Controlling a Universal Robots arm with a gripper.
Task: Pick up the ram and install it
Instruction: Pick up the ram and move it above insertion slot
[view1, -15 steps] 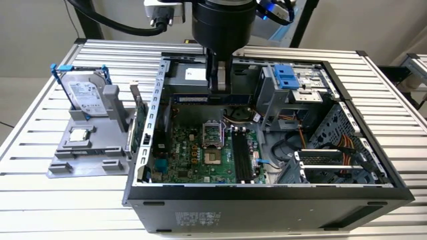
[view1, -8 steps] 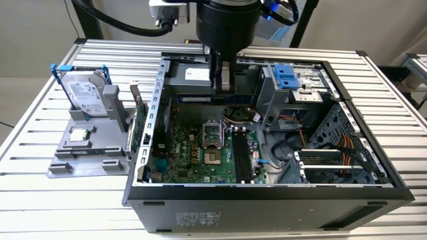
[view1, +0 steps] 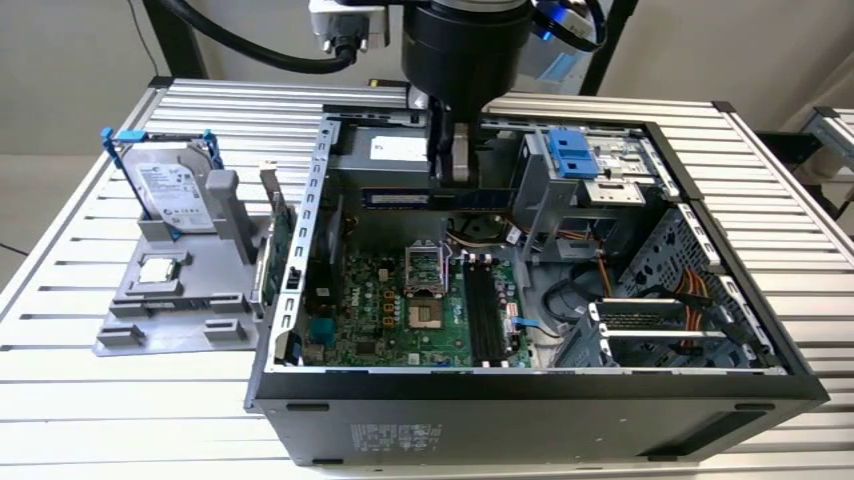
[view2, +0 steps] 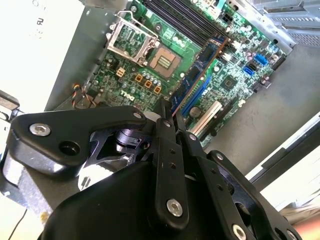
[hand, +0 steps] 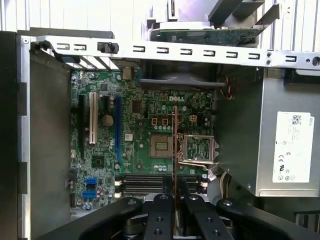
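Our gripper (view1: 454, 172) pinches the ram (view1: 400, 198) mid-length, closed flat against its faces; we judge it light, stiff, fragile.

Little readable: fine print, perhaps regulatory marks, on the white sticker (hand: 291, 146) of the grey metal box (hand: 240, 127); white DELL lettering on the green motherboard (hand: 145, 130).
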